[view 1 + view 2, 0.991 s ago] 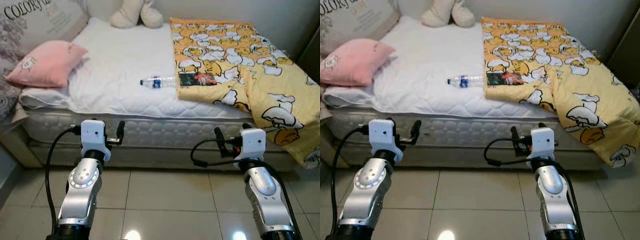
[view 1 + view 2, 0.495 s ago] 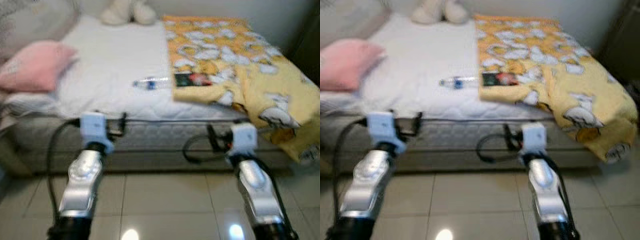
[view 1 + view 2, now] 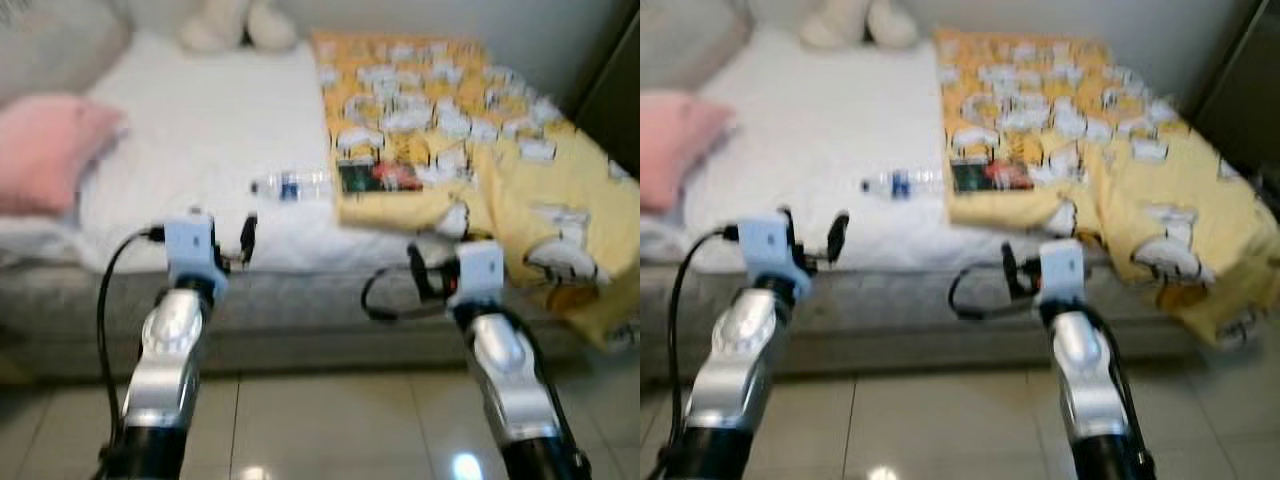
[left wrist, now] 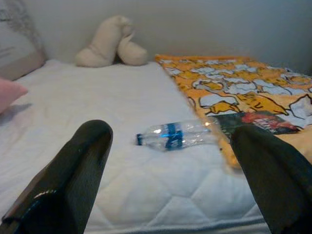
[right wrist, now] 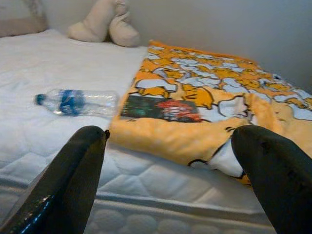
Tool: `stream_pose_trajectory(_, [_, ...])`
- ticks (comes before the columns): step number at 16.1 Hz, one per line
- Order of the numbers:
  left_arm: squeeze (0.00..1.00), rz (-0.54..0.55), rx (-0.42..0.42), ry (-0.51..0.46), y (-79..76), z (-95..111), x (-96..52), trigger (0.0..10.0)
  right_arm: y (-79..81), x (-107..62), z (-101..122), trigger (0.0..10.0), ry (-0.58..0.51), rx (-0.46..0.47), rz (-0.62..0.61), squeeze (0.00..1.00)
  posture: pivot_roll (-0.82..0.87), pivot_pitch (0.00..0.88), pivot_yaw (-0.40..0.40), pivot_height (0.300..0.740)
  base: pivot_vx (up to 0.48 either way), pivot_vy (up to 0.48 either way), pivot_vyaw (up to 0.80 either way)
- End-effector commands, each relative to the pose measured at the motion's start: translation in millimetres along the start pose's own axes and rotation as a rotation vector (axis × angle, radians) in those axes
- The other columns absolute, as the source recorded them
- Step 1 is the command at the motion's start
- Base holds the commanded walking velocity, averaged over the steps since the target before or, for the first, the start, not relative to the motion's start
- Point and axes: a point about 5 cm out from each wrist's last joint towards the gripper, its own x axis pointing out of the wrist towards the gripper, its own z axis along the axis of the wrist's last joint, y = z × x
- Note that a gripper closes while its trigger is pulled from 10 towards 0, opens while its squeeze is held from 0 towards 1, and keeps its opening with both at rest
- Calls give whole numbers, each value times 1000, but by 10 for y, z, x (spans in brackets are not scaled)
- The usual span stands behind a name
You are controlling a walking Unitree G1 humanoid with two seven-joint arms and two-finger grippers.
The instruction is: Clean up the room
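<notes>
A clear plastic water bottle (image 4: 176, 135) with a blue label is lying on its side on the white mattress (image 3: 220, 160), near the front edge of the bed. Its long axis is running across the bed, parallel to that front edge, with the blue cap pointing toward the robot's left and its base lying just beside the edge of the yellow cartoon blanket (image 3: 470, 150). A dark packet (image 5: 160, 108) with red print is resting flat on the blanket just past the bottle's base. The blanket is covering the right half of the bed and spilling over the front edge toward the floor.

Open mattress is stretching to the bottle's left and behind it, up to a pink pillow (image 3: 45, 150) at the left and a cream plush toy (image 4: 111, 43) against the wall.

The left gripper (image 4: 170, 195) and right gripper (image 5: 170, 190) are both hovering in front of the bed's edge, fingers spread wide and holding nothing. Bare tiled floor (image 3: 330, 430) is lying below the arms.
</notes>
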Motion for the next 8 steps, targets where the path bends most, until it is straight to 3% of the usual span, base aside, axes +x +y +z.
stream_pose_trajectory(1, [0,-40,-7,-15,-120,41,40,10000,-109,-5,-6,10000,1,-13,-25,0,-2,0,-11,740,480,0,0])
stream_pose_trajectory(8, [0,-30,-15,-10,-111,38,76,10000,-99,25,5,10000,0,-18,-13,0,-4,0,-13,740,480,0,0])
